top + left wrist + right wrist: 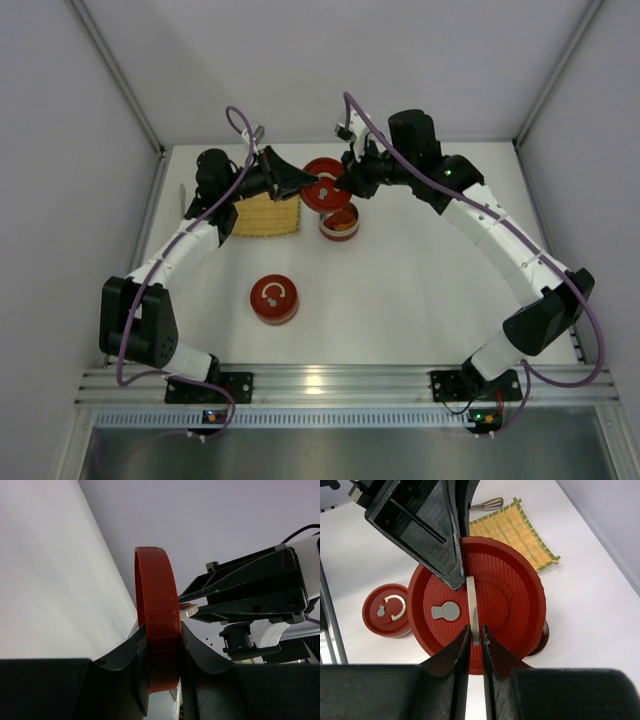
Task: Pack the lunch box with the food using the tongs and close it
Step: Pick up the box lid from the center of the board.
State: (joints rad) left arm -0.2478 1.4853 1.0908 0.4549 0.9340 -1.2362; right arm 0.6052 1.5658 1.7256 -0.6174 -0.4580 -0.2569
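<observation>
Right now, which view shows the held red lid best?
Right wrist: the red lid faces the camera, with its ribbed top, grey vent and whitish handle all visible. Left wrist shows only its rim, edge-on. Top external shows it small and partly covered.

Lid (322, 183) just behind open container (340, 224); mat (267, 213) left; closed container (274, 299) nearer.

This lid (520, 595) is deep red with ribbed rings, cream handle (472, 605). Mat's (512, 530) woven yellow with green edging, and my left hand's (162, 630) black.
</observation>
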